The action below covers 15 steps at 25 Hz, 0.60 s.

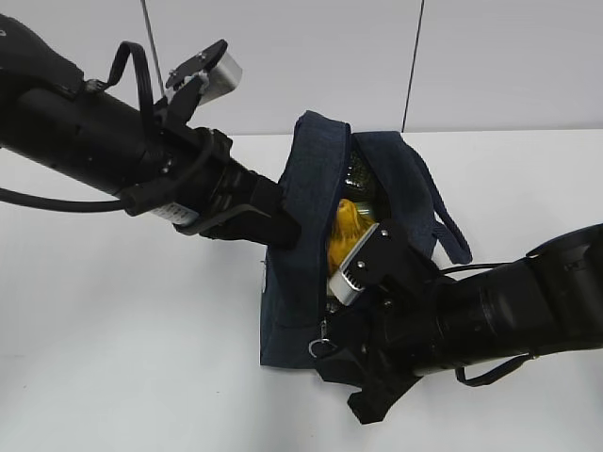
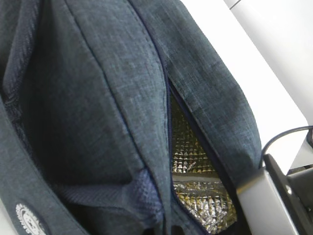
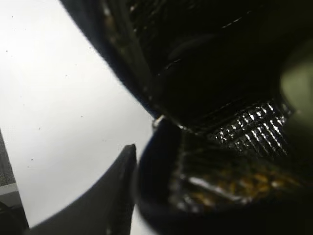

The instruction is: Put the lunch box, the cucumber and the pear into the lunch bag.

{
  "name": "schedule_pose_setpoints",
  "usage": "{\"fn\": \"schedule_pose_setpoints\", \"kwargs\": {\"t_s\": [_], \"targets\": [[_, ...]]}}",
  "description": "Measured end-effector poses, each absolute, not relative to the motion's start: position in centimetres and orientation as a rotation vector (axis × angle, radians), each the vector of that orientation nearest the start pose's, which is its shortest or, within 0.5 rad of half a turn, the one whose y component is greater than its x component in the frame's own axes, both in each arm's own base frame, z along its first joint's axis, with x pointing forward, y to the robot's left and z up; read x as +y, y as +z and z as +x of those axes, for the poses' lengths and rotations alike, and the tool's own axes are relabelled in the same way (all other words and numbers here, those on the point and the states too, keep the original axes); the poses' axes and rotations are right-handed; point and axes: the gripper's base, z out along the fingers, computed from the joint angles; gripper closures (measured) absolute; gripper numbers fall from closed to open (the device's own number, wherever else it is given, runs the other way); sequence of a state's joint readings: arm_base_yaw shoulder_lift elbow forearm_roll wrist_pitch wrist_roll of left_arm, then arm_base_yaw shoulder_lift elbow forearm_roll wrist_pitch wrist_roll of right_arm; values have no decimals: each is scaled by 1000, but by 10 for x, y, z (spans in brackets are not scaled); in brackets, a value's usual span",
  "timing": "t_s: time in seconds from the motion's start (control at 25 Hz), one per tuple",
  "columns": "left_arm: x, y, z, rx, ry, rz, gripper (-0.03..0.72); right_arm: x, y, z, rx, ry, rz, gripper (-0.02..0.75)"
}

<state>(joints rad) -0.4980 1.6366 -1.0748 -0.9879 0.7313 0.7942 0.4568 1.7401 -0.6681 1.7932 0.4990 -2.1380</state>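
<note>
The navy lunch bag stands open at mid-table, its silvery lining showing. The yellow-orange pear lies inside the opening. A dark green shape, probably the cucumber, lies deeper in. A pale green blur, perhaps the lunch box, shows in the right wrist view. My left gripper presses into the bag's left wall. Bunched bag fabric fills its view and hides its fingers. My right gripper is at the bag's near end. One of its fingers lies outside the bag's rim; the other is hidden.
The white table lies around the bag. The bag's loop handle hangs on the right side. A metal ring pull hangs at the near end. A white wall stands behind.
</note>
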Motion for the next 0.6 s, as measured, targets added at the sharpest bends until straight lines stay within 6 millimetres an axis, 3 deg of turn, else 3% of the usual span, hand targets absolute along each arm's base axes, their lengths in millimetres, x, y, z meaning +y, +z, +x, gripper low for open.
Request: {"fn": "schedule_pose_setpoints", "kwargs": {"t_s": [0.16,0.6], "targets": [[-205,247,270,2403,-965,805,702,169,137,246,2134,663,-1103,565],[-205,247,270,2403,-965,805,703,173,143,247,2095,710,-1107,575]]}}
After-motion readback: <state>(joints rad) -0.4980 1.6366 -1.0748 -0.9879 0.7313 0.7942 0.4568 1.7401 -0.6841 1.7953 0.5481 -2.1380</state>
